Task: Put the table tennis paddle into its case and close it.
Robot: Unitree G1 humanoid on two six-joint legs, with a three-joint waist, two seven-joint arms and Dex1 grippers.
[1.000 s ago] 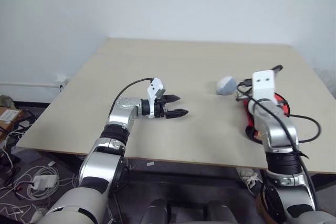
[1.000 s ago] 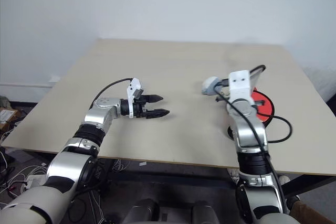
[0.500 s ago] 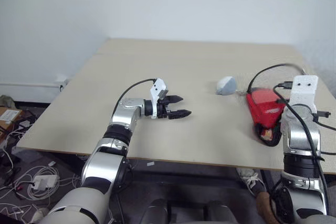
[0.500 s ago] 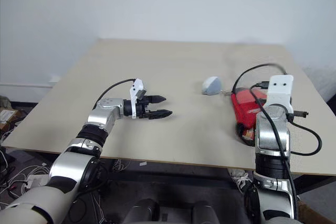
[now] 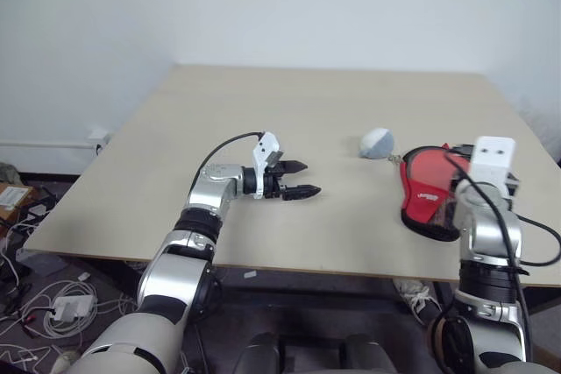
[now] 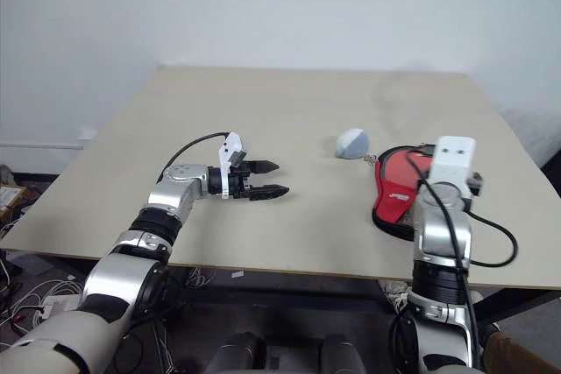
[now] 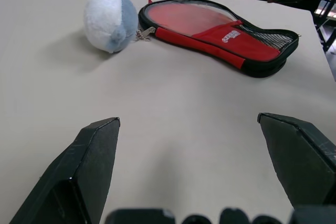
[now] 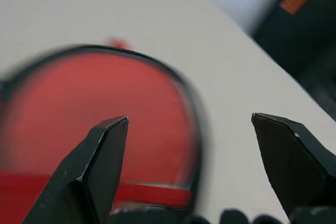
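Two hands stood with fingers apart and empty: the left hand (image 5: 302,179) hovered over mid-bench, the right hand (image 8: 189,166) just above the case (image 7: 220,34). The case lay flat near the right edge of the bench (image 5: 289,120), beside a whitish ball (image 7: 110,19); the paddle (image 7: 181,17) showed red inside it. Soft fabric over a stiff, light bat would probably flex; the zipper rim and its pull looked the best hold.

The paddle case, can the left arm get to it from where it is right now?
Probably yes. The left claw is open and holds nothing, and bare table lies between it and the case. The ball sits off to one side, not on that line.
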